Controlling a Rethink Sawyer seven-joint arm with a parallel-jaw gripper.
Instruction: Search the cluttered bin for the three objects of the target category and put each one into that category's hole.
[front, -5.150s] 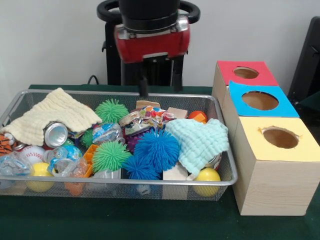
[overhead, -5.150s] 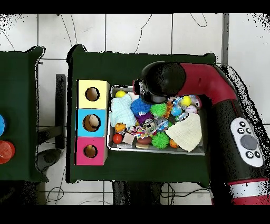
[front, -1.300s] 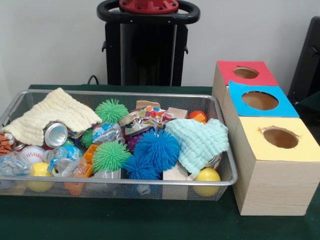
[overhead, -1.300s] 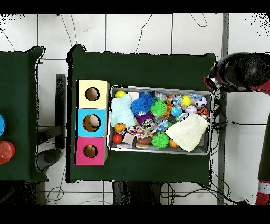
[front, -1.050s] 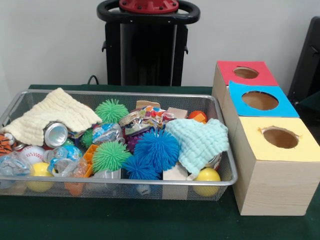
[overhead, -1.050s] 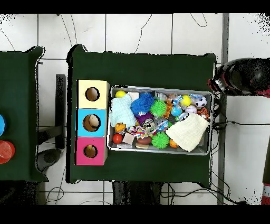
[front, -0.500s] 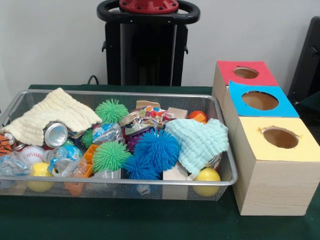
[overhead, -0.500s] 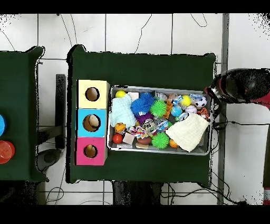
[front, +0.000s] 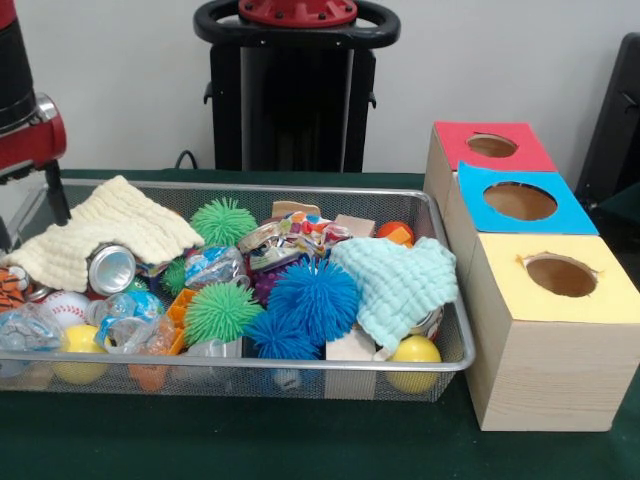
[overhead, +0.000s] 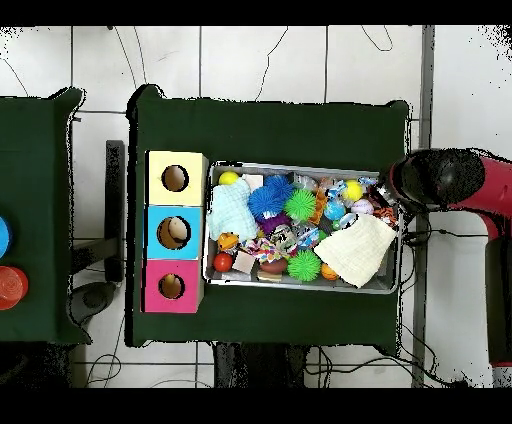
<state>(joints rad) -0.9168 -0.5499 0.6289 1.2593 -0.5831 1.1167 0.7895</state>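
Observation:
The wire-mesh bin (front: 250, 186) lies on the green table, full of clutter; it also shows in the overhead view (overhead: 300, 288). The tiger-striped plush (front: 12, 287) lies at the bin's left end, partly cut off by the picture's edge. I cannot make out the other two plush toys. The red-topped box's hole (front: 491, 146) is the farthest of the three; it also shows in the overhead view (overhead: 171, 286). My gripper (front: 30, 215) hangs open and empty above the bin's left end, over the tiger plush. In the overhead view the arm's head (overhead: 440, 180) covers it.
The blue-topped box (front: 520, 201) and the yellow-topped box (front: 560, 276) stand beside the red one. A cream cloth (front: 110, 230), a pale blue cloth (front: 400, 280), spiky balls (front: 312, 298), a can (front: 110, 268) and yellow balls (front: 414, 352) fill the bin.
The arm left the bin's middle, swung off the table's side, and now has come back over the bin's end by the tiger plush. The bin's contents have not moved.

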